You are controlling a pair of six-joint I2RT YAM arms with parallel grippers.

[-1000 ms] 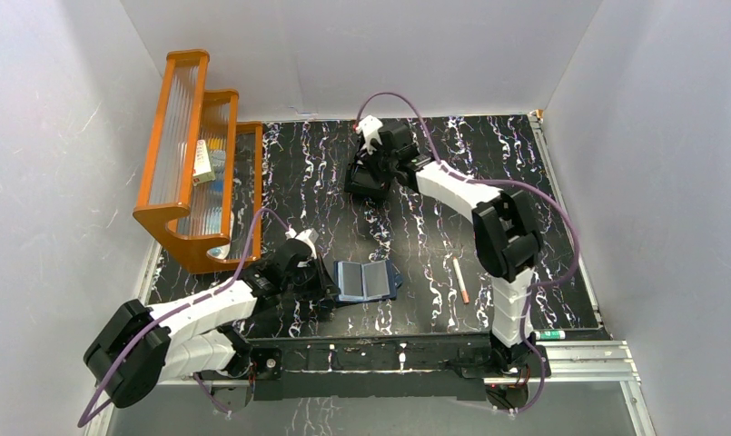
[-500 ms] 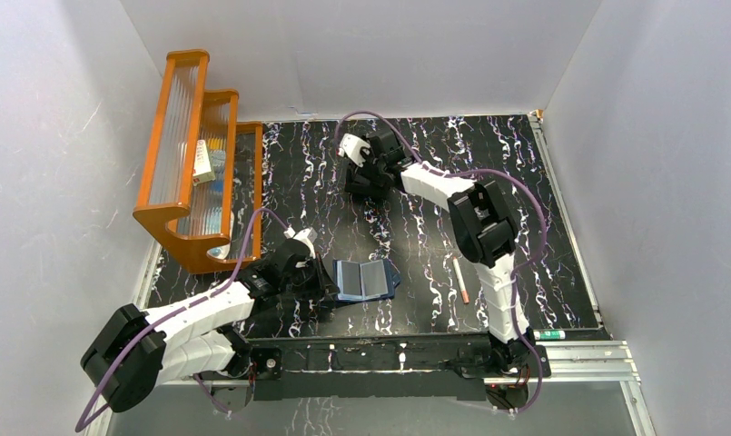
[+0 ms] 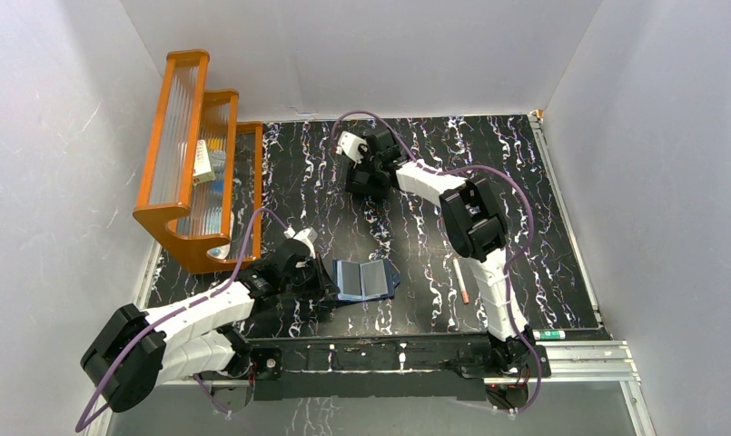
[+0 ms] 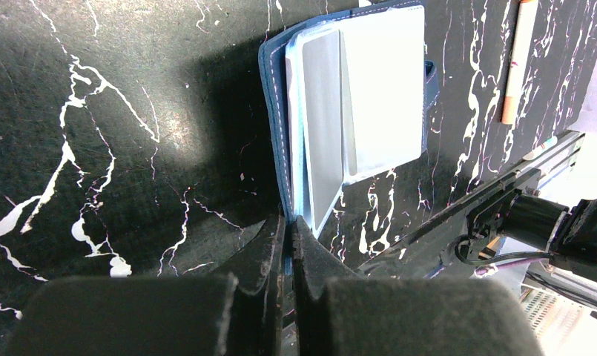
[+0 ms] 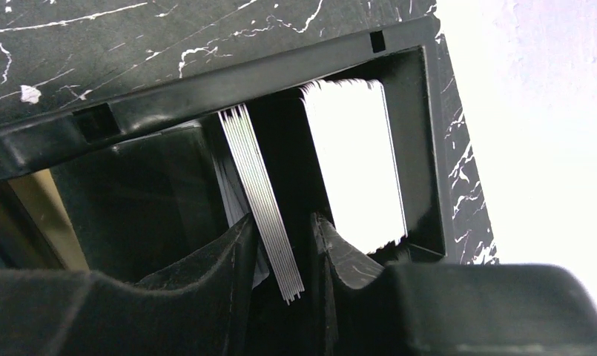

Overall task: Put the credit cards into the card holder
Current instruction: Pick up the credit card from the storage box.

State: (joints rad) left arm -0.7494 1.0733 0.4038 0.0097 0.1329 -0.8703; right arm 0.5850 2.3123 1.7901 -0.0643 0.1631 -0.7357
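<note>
Left gripper [image 4: 289, 222] clamped on card holder [image 4: 271, 126] edge; right gripper [image 5: 284, 222], jaws apart, astride credit cards [image 5: 249, 163] in black box [image 5: 243, 78], seemingly loose.

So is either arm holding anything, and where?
The left fingers pinch the card holder at its edge; the right fingers straddle stacked cards in the black box, not yet clamped.

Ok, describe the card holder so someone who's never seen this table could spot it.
On the black white-veined table, look near the front edge, right at the left gripper. The card holder lies open there like a small book, navy outside with pale plastic sleeves inside. Its neighbour, the pale stick to its right, is a thin rod, not flat and blue.
</note>
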